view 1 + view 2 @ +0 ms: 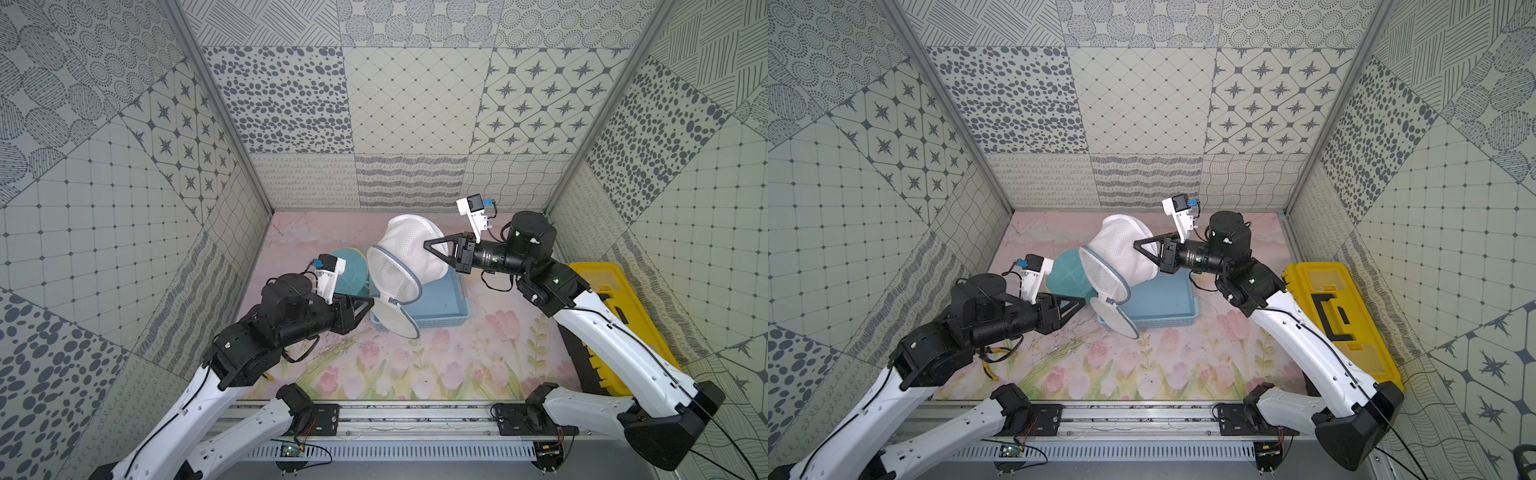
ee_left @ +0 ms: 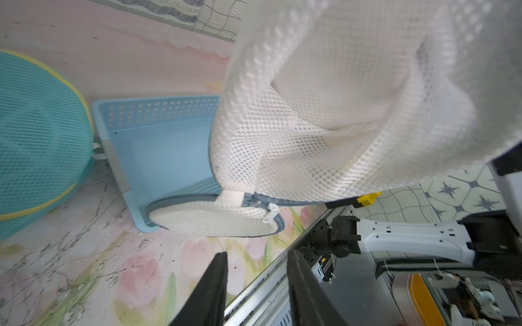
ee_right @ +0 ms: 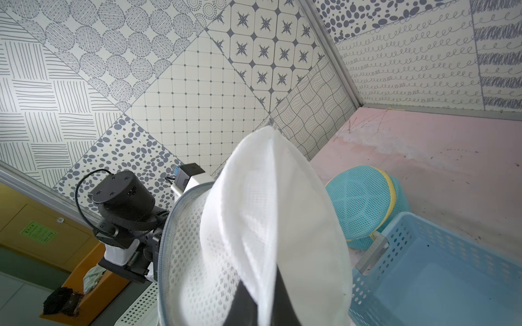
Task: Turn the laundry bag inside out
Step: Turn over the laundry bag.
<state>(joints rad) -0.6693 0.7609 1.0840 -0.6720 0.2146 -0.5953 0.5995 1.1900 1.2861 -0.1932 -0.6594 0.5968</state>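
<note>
Floral tabletop [image 1: 457, 365], blue basket [image 1: 440, 321], teal mesh bag [image 1: 351, 270]

Teal mesh hamper [image 1: 350, 270] just beside a blue basket [image 1: 444, 301]; yellow toolbox [image 1: 598, 276] well apart

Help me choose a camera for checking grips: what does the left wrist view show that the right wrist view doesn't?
Only the left wrist view: the left gripper, jaws apart and empty, plus the zipper pull and hanging round flap of the white laundry bag. Only the right wrist view: the right gripper pinched shut on that bag's mesh. Both: the bag, the teal mesh bag and the blue basket.
</note>
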